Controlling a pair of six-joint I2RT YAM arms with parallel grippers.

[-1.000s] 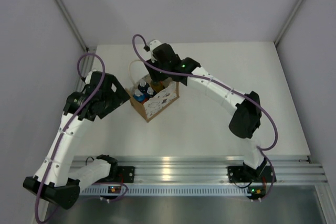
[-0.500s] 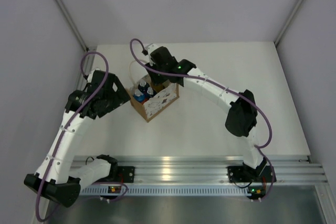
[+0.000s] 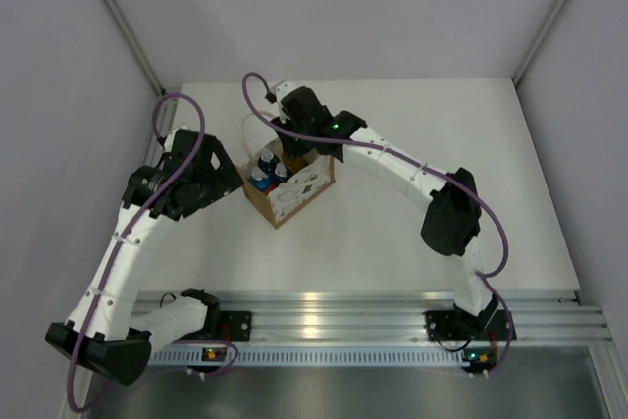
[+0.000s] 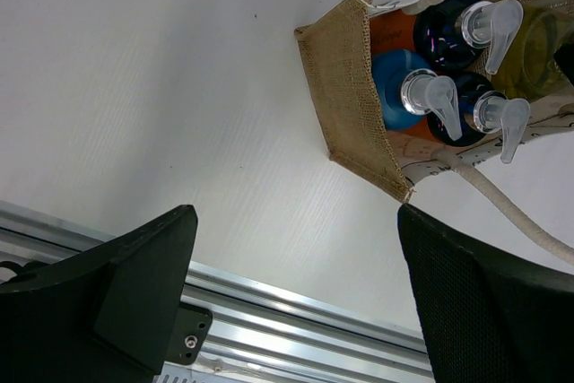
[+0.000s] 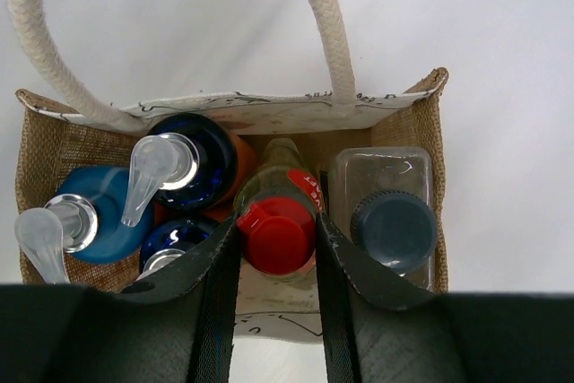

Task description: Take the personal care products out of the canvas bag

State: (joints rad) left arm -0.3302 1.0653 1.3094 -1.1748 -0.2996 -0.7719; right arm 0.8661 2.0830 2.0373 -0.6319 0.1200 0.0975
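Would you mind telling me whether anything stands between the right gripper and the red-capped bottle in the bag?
Nothing visible does. The right gripper straddles the red cap of the yellow bottle; whether it presses it is unclear. The grey-capped bottle and a blue pump bottle crowd its sides, and the handle arches beyond it.

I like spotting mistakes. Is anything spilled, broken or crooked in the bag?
No, nothing looks wrong. The bottles stand upright in the bag with their tops on, and no spill shows on the table.

White arms point(image 3: 118, 262), black joints point(image 3: 449, 213) and hands point(image 5: 275, 244), purple cables point(image 3: 180, 97)
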